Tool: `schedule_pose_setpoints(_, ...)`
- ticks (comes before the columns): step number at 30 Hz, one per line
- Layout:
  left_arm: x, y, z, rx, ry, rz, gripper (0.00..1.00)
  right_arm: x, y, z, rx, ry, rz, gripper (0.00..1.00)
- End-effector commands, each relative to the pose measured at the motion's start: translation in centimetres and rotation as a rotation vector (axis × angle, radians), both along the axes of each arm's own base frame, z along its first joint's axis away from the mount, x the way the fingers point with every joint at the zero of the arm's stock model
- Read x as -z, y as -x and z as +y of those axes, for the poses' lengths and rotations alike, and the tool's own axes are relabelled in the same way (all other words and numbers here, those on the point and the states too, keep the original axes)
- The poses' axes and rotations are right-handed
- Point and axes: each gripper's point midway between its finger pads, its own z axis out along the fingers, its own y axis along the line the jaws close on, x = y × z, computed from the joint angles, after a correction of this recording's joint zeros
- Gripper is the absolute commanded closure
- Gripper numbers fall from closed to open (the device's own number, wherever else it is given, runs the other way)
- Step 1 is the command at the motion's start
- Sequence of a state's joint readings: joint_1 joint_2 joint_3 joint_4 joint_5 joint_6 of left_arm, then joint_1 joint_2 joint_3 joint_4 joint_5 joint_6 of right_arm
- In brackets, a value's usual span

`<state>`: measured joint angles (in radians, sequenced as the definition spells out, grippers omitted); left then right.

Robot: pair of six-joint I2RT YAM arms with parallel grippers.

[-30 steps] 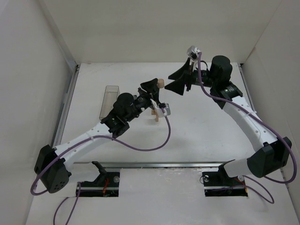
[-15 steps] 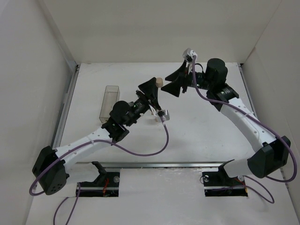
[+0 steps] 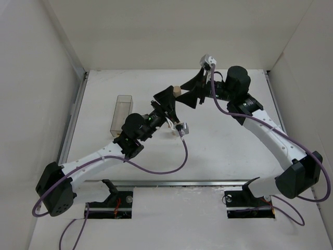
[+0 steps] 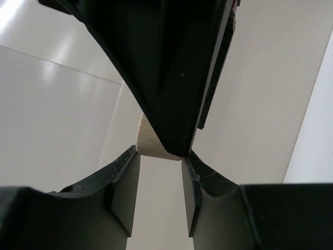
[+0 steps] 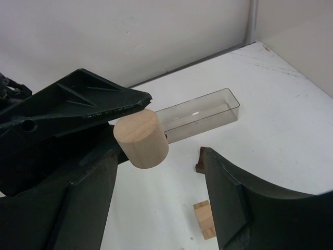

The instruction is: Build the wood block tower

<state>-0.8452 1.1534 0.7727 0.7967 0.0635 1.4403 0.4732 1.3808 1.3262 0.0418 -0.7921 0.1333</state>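
My left gripper (image 3: 170, 97) is raised above the table and shut on a pale wooden cylinder (image 3: 177, 90), pinched at the fingertips. In the left wrist view the cylinder (image 4: 150, 143) sits between the tips of that gripper (image 4: 158, 156). My right gripper (image 3: 188, 92) is open, with its jaws on either side of the cylinder (image 5: 141, 138), not touching it. In the right wrist view a pale tan block (image 5: 204, 220) and a dark brown block (image 5: 199, 162) lie on the table below. The brown one is mostly hidden behind my right finger. A bit of pale block (image 3: 173, 130) shows under the left arm.
A clear rectangular plastic box (image 3: 121, 112) lies on the table left of the arms; it also shows in the right wrist view (image 5: 200, 114). White walls enclose the table on three sides. The left arm's purple cable (image 3: 182, 148) hangs over the middle.
My right gripper has moved left, so its open jaws now flank the cylinder. My left gripper has shifted slightly with the cylinder still held.
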Motion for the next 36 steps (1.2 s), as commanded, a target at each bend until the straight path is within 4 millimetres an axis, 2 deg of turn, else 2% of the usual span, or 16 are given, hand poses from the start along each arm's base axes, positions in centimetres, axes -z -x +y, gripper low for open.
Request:
schedule_pose_setpoints(1, -1.9, 0.7, 0.7, -0.005, 0.055, -0.053, 1.00, -3.3, 0.5, 0.0, 0.000, -0.055, -0.131, 0.28)
schedule_pose_setpoints(6, -1.9, 0.8, 0.5, 0.004, 0.054, -0.055, 1.00, -3.8, 0.6, 0.3, 0.002, -0.066, -0.149, 0.34)
schedule_pose_setpoints(13, -1.9, 0.8, 0.8, -0.006, 0.064, -0.059, 1.00, -3.4, 0.2, 0.6, -0.007, -0.061, -0.140, 0.56)
schedule_pose_setpoints(20, -1.9, 0.7, 0.8, -0.004, 0.070, -0.053, 0.99, -3.2, 0.3, 0.8, -0.027, -0.062, -0.131, 0.87)
schedule_pose_setpoints(21, -1.9, 0.7, 0.8, -0.004, 0.070, -0.053, 0.91, -3.2, 0.3, 0.8, -0.027, -0.062, -0.132, 0.91)
schedule_pose_setpoints(22, -1.9, 0.7, 0.8, -0.004, 0.070, -0.053, 0.60, -3.2, 0.3, 0.8, -0.027, -0.062, -0.132, 0.98)
schedule_pose_setpoints(23, -1.6, 0.7, 0.7, -0.004, 0.060, -0.045, 0.49, -3.2, 0.3, 0.8, -0.027, -0.062, -0.132, 1.00)
schedule_pose_setpoints(27, -0.5, 0.3, 0.8, -0.016, 0.053, -0.004, 0.34, -3.7, 0.5, 0.3, 0.003, -0.086, -0.172, 1.00)
schedule_pose_setpoints(28, -0.9, 0.5, 1.0, -0.016, 0.060, -0.010, 0.31, -2.9, 0.4, 0.3, 0.004, -0.075, -0.165, 1.00)
schedule_pose_setpoints(29, -0.6, 0.4, 0.9, -0.013, 0.060, 0.004, 0.28, -3.6, 0.4, 0.1, 0.019, -0.088, -0.187, 1.00)
schedule_pose_setpoints(31, -0.6, 0.5, 1.2, -0.016, 0.078, 0.026, 0.15, -3.5, 0.0, -0.2, 0.048, -0.081, -0.211, 1.00)
schedule_pose_setpoints(32, 0.3, 0.3, 1.0, -0.012, 0.062, 0.061, 0.13, -3.4, 0.0, -0.4, 0.063, -0.077, -0.219, 1.00)
schedule_pose_setpoints(33, -1.2, 0.7, 1.3, -0.006, 0.090, 0.061, 0.13, -3.3, 0.0, -0.7, 0.079, -0.072, -0.230, 1.00)
schedule_pose_setpoints(34, -1.2, 0.7, 1.3, 0.011, 0.118, 0.113, 0.13, -2.9, -0.7, -1.0, 0.117, -0.059, -0.243, 1.00)
schedule_pose_setpoints(35, 0.0, 0.7, 1.2, 0.015, 0.090, 0.189, 0.13, -2.5, -0.8, -1.2, 0.135, -0.054, -0.252, 1.00)
schedule_pose_setpoints(36, 0.1, 0.8, 1.2, 0.024, 0.102, 0.242, 0.13, -2.7, -0.7, -1.5, 0.148, -0.059, -0.277, 1.00)
